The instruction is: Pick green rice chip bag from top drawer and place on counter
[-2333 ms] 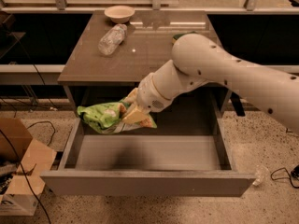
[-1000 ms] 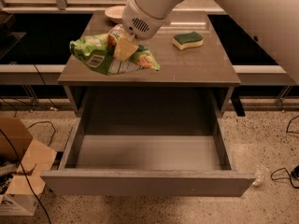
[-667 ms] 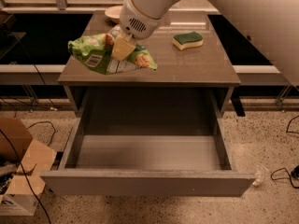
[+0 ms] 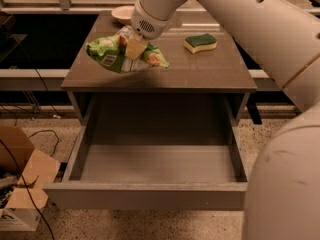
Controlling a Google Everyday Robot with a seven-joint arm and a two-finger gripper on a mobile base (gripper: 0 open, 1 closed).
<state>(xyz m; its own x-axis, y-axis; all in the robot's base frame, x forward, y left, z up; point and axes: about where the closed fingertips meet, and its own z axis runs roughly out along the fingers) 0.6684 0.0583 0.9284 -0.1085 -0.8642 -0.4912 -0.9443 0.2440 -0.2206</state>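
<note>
The green rice chip bag (image 4: 114, 56) is a crinkly light-green foil bag at the left front part of the counter (image 4: 200, 71), low over it or resting on it. My gripper (image 4: 134, 47) sits on the bag's right half from above, and its tan fingers (image 4: 135, 49) are shut on the bag. The white arm reaches in from the lower right. The top drawer (image 4: 155, 164) is pulled fully out below the counter, and its smooth grey bottom is bare.
A green-and-yellow sponge (image 4: 201, 42) lies on the counter's right part. A pale bowl (image 4: 121, 14) stands at the back edge, partly behind my arm. A cardboard box (image 4: 20, 184) sits on the floor at the left. Cables run along the floor there.
The bag went from over the open drawer up to the counter, held in my gripper. Over the last second it has stayed over the counter's left front but is moving.
</note>
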